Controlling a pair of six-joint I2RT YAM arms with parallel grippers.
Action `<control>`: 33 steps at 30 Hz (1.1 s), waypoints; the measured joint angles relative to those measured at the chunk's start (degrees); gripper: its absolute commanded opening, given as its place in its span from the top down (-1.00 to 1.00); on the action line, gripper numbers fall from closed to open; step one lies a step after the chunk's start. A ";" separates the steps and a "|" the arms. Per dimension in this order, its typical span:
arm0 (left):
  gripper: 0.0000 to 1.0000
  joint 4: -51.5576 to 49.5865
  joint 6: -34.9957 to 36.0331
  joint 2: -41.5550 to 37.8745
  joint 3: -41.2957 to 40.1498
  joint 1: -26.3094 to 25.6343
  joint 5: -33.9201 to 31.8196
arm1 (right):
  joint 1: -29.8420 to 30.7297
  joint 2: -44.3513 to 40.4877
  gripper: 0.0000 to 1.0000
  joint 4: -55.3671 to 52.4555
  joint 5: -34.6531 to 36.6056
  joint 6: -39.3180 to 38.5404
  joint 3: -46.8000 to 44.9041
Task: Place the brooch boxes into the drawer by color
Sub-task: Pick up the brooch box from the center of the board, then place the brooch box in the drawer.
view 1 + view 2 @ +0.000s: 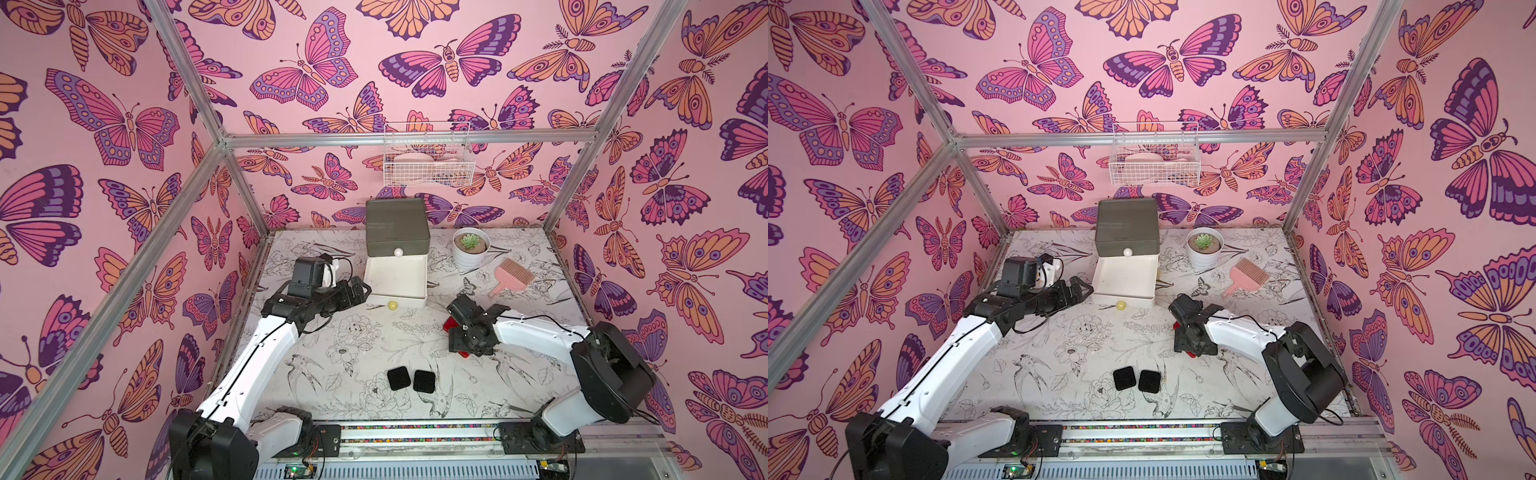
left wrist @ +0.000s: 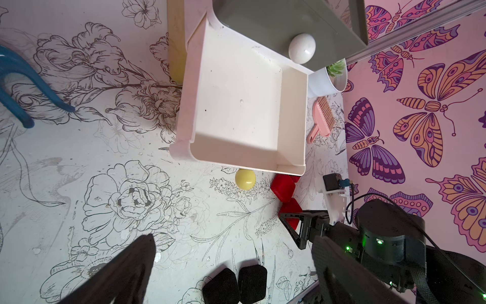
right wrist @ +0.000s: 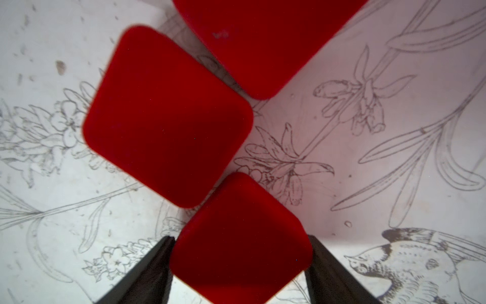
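Butterfly wallpaper closes round a flower-printed worktop (image 1: 332, 361), and on it we count five brooch boxes lying in the open. Three are red, plush and square with rounded corners, clustered under the right arm. The right gripper (image 3: 239, 239) straddles the nearest red box (image 3: 240, 244) with its jaws at two opposite corners. We read that as a grasp, though we cannot tell whether the box rests on the worktop or sits just above it. The middle red box (image 3: 168, 118) lies just beside it and the far red box (image 3: 263, 39) just beyond. Two black boxes (image 1: 399, 377) lie side by side nearer the front edge, untouched. No navy box shows, and we cannot tell whether any is already stowed. Further back stands the drawer chest (image 1: 397, 226), its white middle drawer (image 1: 395, 276) pulled out and empty, its grey top tier shut. The left gripper (image 1: 360, 293) hovers just beside that drawer, jaws spread wide and holding nothing. By our judgement, all five visible boxes are yet to be filed.
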 measured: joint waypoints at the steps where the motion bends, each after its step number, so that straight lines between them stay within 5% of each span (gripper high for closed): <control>1: -1.00 0.00 0.00 0.00 0.00 0.00 0.00 | 0.00 0.35 -0.39 -0.04 0.00 -0.24 0.33; 10: -1.00 -0.07 0.02 -0.74 -0.96 0.00 -0.02 | 0.02 -2.36 -0.28 -0.98 -0.22 -0.37 -0.39; 19: -1.00 -0.09 0.00 -0.98 -0.96 0.31 0.00 | 0.04 -15.47 -0.24 -7.76 1.11 -0.96 2.51; 25: -1.00 -0.13 -0.02 -0.98 -0.96 2.36 0.28 | 0.68 -13.62 -0.22 -10.49 0.94 -3.74 16.76; 33: -1.00 -0.15 0.00 -0.96 -0.96 8.68 2.89 | 3.15 3.02 -0.22 -11.63 -2.67 -8.28 41.77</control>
